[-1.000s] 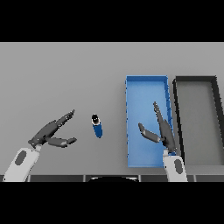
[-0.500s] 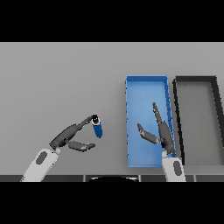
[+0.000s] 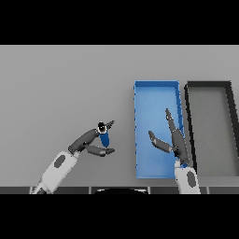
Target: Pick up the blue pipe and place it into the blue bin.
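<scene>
The blue pipe, short with a dark end cap, stands upright on the grey table left of the blue bin. My left hand reaches in from the lower left, open. Its fingers reach behind the pipe and its thumb sits just in front of it, so the pipe stands in the gap between them. I cannot tell whether the fingers touch it. My right hand hovers open above the bin's near right part, fingers pointing away from me and thumb out to the left.
A dark grey bin stands directly right of the blue bin, their long sides almost touching. Both bins hold nothing that I can see. Grey table surface spreads to the left and behind the pipe.
My left hand has moved right and forward until its fingers and thumb bracket the pipe. The pipe and my right hand have stayed where they were.
</scene>
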Tool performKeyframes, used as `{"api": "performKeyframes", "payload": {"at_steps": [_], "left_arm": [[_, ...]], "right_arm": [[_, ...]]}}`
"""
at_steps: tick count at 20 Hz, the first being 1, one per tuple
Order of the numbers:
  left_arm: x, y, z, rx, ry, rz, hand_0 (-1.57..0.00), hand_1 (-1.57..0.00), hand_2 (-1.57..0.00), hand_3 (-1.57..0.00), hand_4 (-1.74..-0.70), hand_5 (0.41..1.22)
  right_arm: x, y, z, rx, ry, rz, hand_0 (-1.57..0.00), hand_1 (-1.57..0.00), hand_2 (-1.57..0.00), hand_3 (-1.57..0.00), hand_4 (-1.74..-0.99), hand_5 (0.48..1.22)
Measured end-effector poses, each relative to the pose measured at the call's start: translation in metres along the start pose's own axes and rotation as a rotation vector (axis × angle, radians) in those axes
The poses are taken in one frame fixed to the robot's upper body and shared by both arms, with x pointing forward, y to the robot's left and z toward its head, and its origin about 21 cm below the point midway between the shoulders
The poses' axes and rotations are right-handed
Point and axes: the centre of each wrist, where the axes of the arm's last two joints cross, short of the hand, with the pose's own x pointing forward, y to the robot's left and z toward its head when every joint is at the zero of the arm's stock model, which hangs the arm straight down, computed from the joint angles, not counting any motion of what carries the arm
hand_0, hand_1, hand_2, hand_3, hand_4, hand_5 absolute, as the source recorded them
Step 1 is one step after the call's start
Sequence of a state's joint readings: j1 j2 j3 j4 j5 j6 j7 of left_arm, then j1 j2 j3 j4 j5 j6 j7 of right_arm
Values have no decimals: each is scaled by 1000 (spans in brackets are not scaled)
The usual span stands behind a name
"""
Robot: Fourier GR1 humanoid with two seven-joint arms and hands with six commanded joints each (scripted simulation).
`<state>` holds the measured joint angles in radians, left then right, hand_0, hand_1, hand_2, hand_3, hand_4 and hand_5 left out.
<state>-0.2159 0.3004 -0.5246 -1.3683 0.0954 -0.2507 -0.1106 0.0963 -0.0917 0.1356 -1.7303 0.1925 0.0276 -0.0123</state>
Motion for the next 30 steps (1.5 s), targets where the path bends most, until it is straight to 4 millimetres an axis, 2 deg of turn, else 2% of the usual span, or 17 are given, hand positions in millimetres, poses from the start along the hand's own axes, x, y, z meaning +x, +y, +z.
{"api": "performKeyframes", "payload": {"at_steps": [1, 3, 4, 5, 6, 7, 9, 11, 13, 16, 19, 21, 26, 28, 30], "left_arm": [[0, 0, -5, 2, -15, 10, 1, 1, -1, 1, -1215, 533], [0, 0, -12, 17, -38, 34, 1, -40, -110, -43, -1267, 585], [-2, -7, -15, 16, -46, 54, -34, -141, -224, -115, -1292, 617], [-2, -9, -18, 23, -41, 60, -100, -265, -357, -215, -1317, 651], [-2, -10, -19, 32, -44, 67, -289, -458, -539, -486, -1342, 765], [-3, -12, -21, 31, -55, 106, -504, -677, -733, -703, -1416, 856], [-3, -14, -22, 36, -47, 111, -888, -999, -1035, -1009, -1526, 988], [-3, -21, -21, 8, -63, 106, -1134, -1205, -1228, -1174, -1600, 1072], [-4, -25, -23, 12, -92, 81, -1291, -1337, -1351, -1272, -1647, 1125], [-1, -28, -22, 32, -121, 61, -1428, -1451, -1459, -1382, -1692, 1172], [19, -31, -31, 57, -203, 76, -1498, -1510, -1513, -1436, -1716, 1196], [33, -31, -35, 52, -257, 69, -1524, -1532, -1534, -1454, -1725, 1205], [64, -34, -35, 14, -308, 65, -1556, -1558, -1559, -1486, -1736, 1216], [71, -37, -36, 1, -294, 55, -1561, -1563, -1563, -1493, -1738, 1218], [71, -35, -32, 0, -281, 36, -1565, -1566, -1566, -1496, -1739, 1219]], "right_arm": [[-2, 2, -1, 6, 26, -9, 1, 1, 1, 1, -1206, 606], [-1, -1, 0, -2, -3, -2, 1, 1, 1, 1, -1196, 603], [-7, -2, 4, 1, 15, 15, 1, 1, 1, 1, -1196, 605], [-4, 5, 2, 3, 3, 3, 1, 1, 1, 1, -1198, 605], [-4, 2, 2, -3, 19, -1, 1, 1, 1, 1, -1199, 605], [-4, 2, 2, 2, 12, -11, 1, 1, 1, 1, -1196, 604], [-2, -1, 1, -3, 3, -7, 1, 1, 1, 1, -1195, 604], [-3, -1, 2, 1, -1, -12, 1, 1, 1, 1, -1198, 604], [-3, 1, 1, 3, 11, -14, 1, 1, 1, 1, -1191, 602], [-3, -2, 1, 5, 3, -19, 1, 1, 1, 1, -1189, 601], [-3, -1, -1, 4, 11, -5, 1, 1, 1, 1, -1187, 605], [-3, 4, -1, 3, -2, 2, 1, 1, 1, 1, -1180, 604], [-5, -3, 3, -11, -11, 13, 1, 1, 1, 1, -1144, 601], [-5, -6, 6, -11, -17, 21, 1, 1, 1, 1, -1136, 604], [-4, -5, 6, -9, -27, 22, 1, 1, 1, 1, -1128, 605]]}}
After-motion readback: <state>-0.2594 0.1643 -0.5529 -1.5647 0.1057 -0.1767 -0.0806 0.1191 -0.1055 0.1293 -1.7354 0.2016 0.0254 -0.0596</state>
